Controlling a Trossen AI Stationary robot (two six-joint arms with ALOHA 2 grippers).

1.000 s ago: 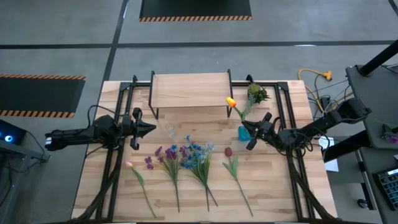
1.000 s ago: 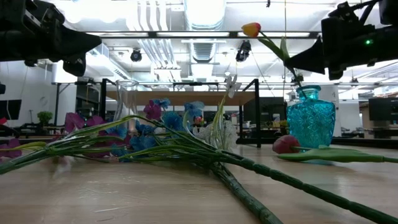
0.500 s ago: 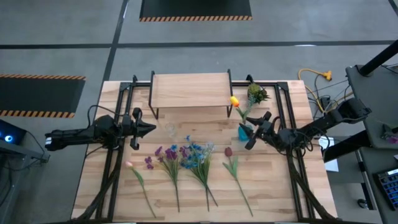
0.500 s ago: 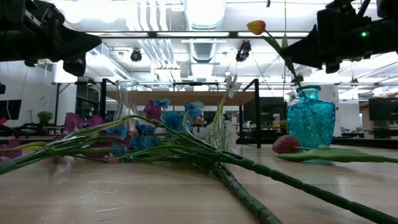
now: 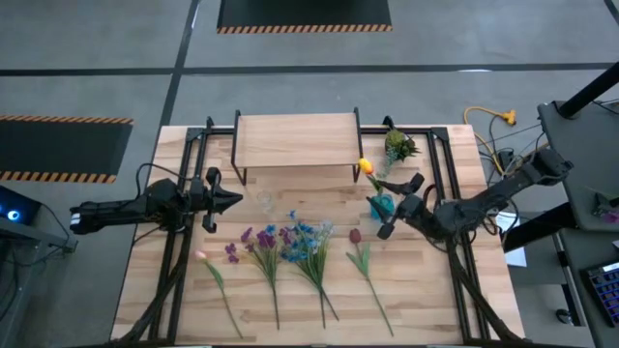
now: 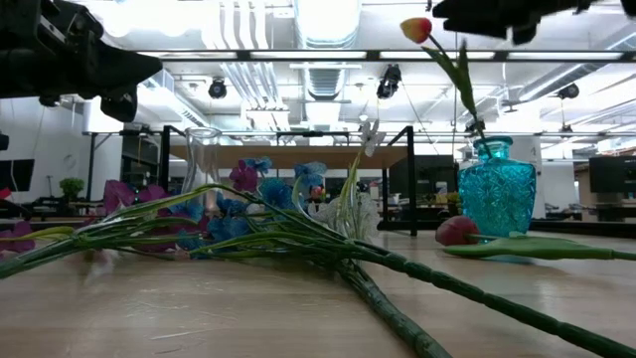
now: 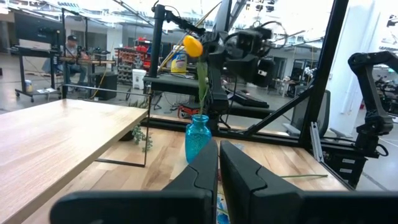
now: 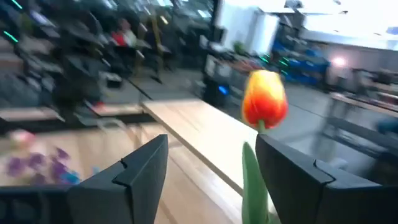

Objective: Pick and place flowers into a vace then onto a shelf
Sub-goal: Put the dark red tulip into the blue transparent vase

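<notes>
An orange tulip (image 5: 364,165) is seen standing in the teal vase (image 5: 380,205) on the right half of the worktop (image 5: 426,300), its stem leaning toward the shelf (image 5: 295,139). The right hand (image 5: 400,205) is held above and just beside the vase, fingers partly open and holding nothing; in the right wrist view the bloom (image 8: 264,100) is framed between the two dark fingers (image 8: 134,171) without being touched. In the low view the tulip (image 6: 416,29) is shown rising from the vase (image 6: 497,199), with the right arm only a dark shape at the upper edge.

The remaining flowers (image 5: 287,244) are laid flat in a row on the near half of the worktop, from a pink one on the left to a dark red one (image 5: 355,236) on the right, all well apart from both hands. A clear glass vase (image 5: 263,201) is set between the left hand (image 5: 224,199) and the flowers. The left hand is held above the left side of the worktop, its fingers narrowed to a thin slit and empty, as shown in the left wrist view.

The shelf stands at the far edge, its top bare. A short green sprig (image 5: 398,145) lies near the far right corner
</notes>
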